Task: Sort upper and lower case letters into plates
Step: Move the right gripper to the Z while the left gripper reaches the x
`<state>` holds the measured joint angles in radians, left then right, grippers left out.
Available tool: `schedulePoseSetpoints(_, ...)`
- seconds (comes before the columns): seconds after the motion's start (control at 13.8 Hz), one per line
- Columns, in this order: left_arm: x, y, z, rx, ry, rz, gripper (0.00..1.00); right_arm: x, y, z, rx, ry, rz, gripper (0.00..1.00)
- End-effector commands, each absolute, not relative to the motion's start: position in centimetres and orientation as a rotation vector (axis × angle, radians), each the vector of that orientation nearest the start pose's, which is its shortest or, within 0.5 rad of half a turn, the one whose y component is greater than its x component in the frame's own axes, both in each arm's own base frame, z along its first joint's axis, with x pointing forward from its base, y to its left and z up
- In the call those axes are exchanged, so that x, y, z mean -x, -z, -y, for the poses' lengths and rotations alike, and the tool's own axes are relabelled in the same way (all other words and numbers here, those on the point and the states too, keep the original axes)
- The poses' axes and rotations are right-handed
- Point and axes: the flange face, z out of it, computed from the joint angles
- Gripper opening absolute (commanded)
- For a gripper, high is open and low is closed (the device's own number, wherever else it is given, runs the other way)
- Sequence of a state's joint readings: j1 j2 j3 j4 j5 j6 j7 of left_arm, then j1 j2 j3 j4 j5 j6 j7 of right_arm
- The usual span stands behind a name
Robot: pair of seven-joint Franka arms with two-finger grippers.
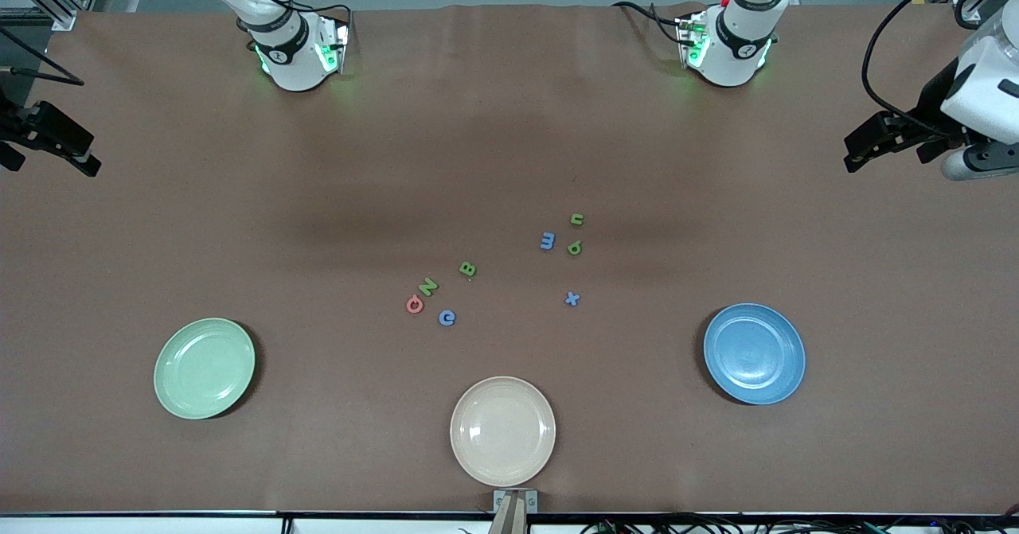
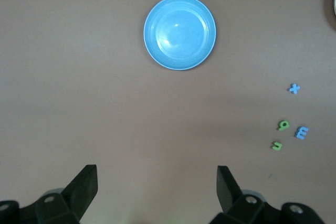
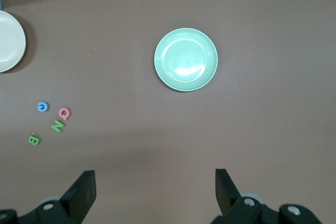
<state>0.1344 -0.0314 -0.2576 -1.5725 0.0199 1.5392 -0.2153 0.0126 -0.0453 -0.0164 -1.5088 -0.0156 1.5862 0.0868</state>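
**Both hands up and empty, letters loose on the table**

My left gripper (image 2: 157, 184) hangs over the table's bare brown top at the left arm's end, fingers (image 2: 84, 184) spread wide and holding nothing. My right gripper (image 3: 156, 187) hangs the same way over the right arm's end, fingers (image 3: 81, 188) wide apart and empty. Both arms wait.

The blue plate (image 1: 754, 353) sits toward my left arm's end, the mint green plate (image 1: 204, 368) toward my right arm's end, both bare. Between them, nearest the front camera, lies a cream plate (image 1: 502, 430).

The letters lie in two loose clusters mid-table. Toward the green plate: a green B (image 1: 468, 269), green N (image 1: 428, 286), pink Q (image 1: 414, 304) and blue G (image 1: 447, 318). Toward the blue plate: a green n (image 1: 577, 219), blue m (image 1: 548, 240), green a (image 1: 575, 247) and, nearer the camera, a blue x (image 1: 572, 299).
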Motion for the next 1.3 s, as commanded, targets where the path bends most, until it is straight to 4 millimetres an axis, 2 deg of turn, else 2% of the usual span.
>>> schedulePoseSetpoints(0.0,-53.3,-64.4,6.9,3.106,-0.006,0.065,1.0,-53.5,-68.4,0.6,3.133,0.198,-0.135,1.0)
schedulePoseSetpoints(0.29,-53.4,-64.5,6.2,3.106,-0.003,-0.003,1.0,-53.8,-68.1,0.5,3.136,0.188,-0.128,1.0)
schedulePoseSetpoints(0.36,-53.4,-64.3,6.5,3.108,-0.01,-0.003,1.0,-54.6,-66.8,0.2,3.137,0.155,-0.123,1.0)
schedulePoseSetpoints(0.43,-53.7,-63.7,6.7,3.111,-0.026,0.006,1.0,-55.9,-64.6,-0.4,3.139,0.095,-0.111,1.0)
schedulePoseSetpoints(0.58,-55.2,-60.8,6.5,3.132,-0.115,-0.046,1.0,-58.5,-59.8,-1.6,3.152,-0.027,-0.077,1.0)
schedulePoseSetpoints(0.65,-55.5,-59.2,7.8,3.145,-0.166,-0.063,1.0,-59.4,-57.8,-1.9,3.153,-0.074,-0.069,1.0)
schedulePoseSetpoints(0.72,-55.6,-57.0,11.5,3.141,-0.21,-0.123,1.0,-60.7,-55.3,-2.2,3.15,-0.108,-0.067,1.0)
schedulePoseSetpoints(0.79,-56.2,-55.3,13.1,3.143,-0.211,-0.077,1.0,-61.8,-53.1,-3.5,3.145,-0.123,-0.051,1.0)
schedulePoseSetpoints(0.87,-56.5,-53.1,15.1,3.141,-0.209,-0.007,1.0,-62.8,-50.9,-6.0,3.146,-0.13,-0.006,1.0)
schedulePoseSetpoints(0.94,-56.4,-51.1,18.0,3.148,-0.185,0.02,1.0,-63.7,-48.4,-9.0,3.154,-0.121,-0.007,1.0)
schedulePoseSetpoints(1.08,-57.4,-45.5,21.8,3.168,-0.164,0.094,1.0,-65.4,-43.2,-12.0,3.153,-0.115,-0.168,1.0)
schedulePoseSetpoints(1.23,-58.1,-39.9,27.1,3.182,-0.12,0.053,0.99,-66.1,-37.8,-17.3,3.151,-0.1,-0.285,1.0)
